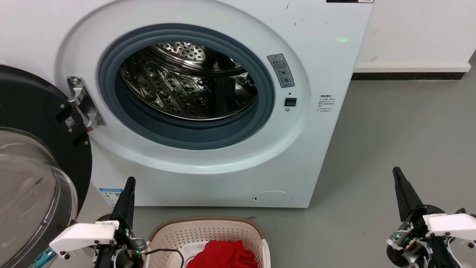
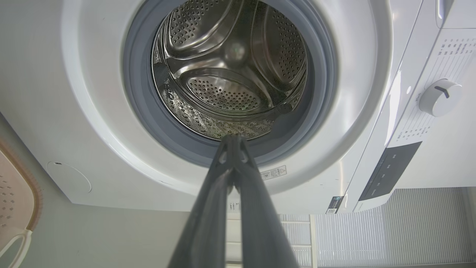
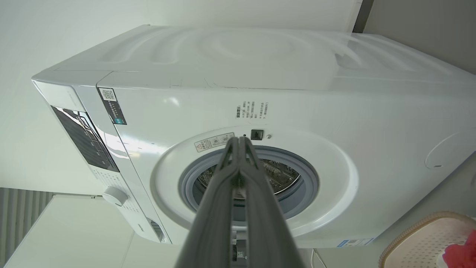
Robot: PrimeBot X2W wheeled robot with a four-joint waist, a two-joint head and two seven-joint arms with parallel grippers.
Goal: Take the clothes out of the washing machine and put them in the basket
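Note:
The white washing machine (image 1: 208, 175) stands ahead with its door (image 1: 33, 175) swung open to the left. Its steel drum (image 1: 186, 82) shows bare metal, with no fabric in it, and the same bare drum (image 2: 230, 74) shows in the left wrist view. Red clothes (image 1: 223, 255) lie in the cream basket (image 1: 208, 223) on the floor in front of the machine. My left gripper (image 1: 130, 180) is shut and holds nothing, just left of the basket. Far to the right over the floor, my right gripper (image 1: 396, 170) is also shut and holds nothing. A corner of the basket (image 3: 420, 238) with red cloth (image 3: 461, 253) appears in the right wrist view.
The glass door bulges toward my left arm at the lower left. Grey floor (image 1: 390, 130) stretches to the right of the machine, up to a white wall with a dark skirting (image 1: 409, 75).

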